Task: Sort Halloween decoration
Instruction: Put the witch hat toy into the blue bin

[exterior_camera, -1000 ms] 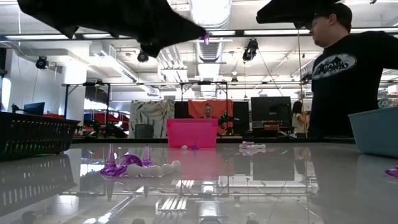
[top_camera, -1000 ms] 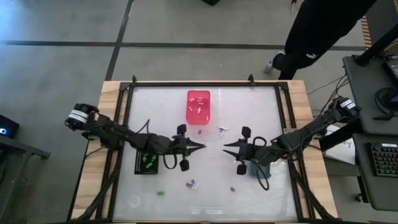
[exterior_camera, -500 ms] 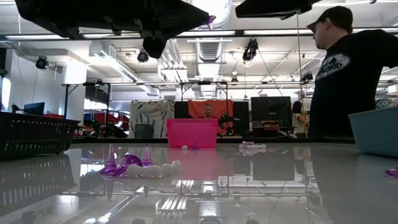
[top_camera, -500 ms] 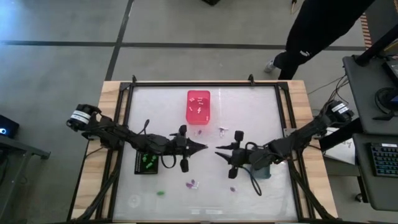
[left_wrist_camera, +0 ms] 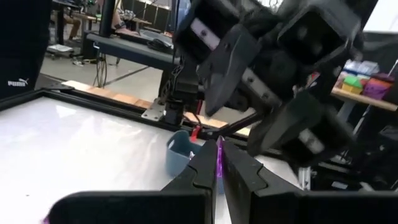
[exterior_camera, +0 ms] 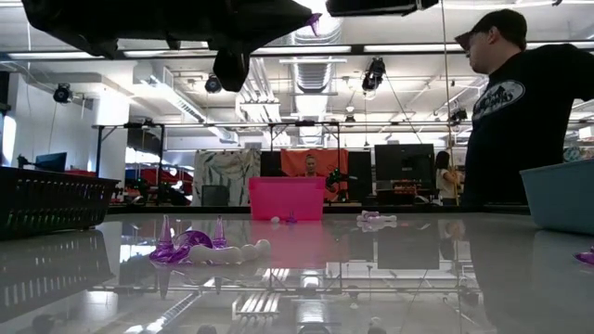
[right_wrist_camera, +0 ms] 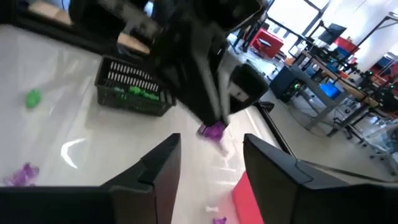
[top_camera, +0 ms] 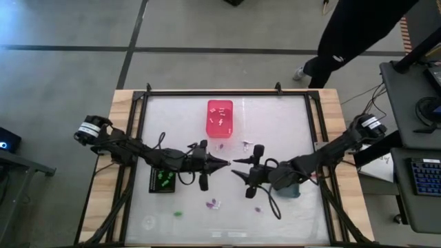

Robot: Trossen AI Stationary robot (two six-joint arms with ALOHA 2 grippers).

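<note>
- Above the middle of the table [top_camera: 275, 117], the left gripper [top_camera: 226, 163] is clenched on a small purple decoration piece [right_wrist_camera: 212, 130], pinched at the very tips of its fingers [left_wrist_camera: 202, 171] and held high off the surface.
- The right gripper [top_camera: 236, 165] faces it almost tip to tip, its fingers [right_wrist_camera: 158, 168] partly open with the purple piece in the gap ahead of them; it grasps nothing.
- This looks like a hand-over of the piece from left to right, probably bound for the grey-blue bin [top_camera: 289, 189] under the right arm.
- To do it well, the right fingers should come in on either side of the exposed end of the piece and close on the part that sticks out beyond the left tips, not on the left fingers themselves.
- The left should keep its pinch until the right has a firm hold; so small a piece would likely drop if let go early.
- Both arms reach inward, stretched high and nearly level, meeting near the table's centre line, just in front of the pink bin [top_camera: 220, 118].
- Other pieces lie loose: a green one [top_camera: 178, 214] and purple ones [top_camera: 213, 204] near the front edge, with green ones already in the black basket [top_camera: 164, 180].
</note>
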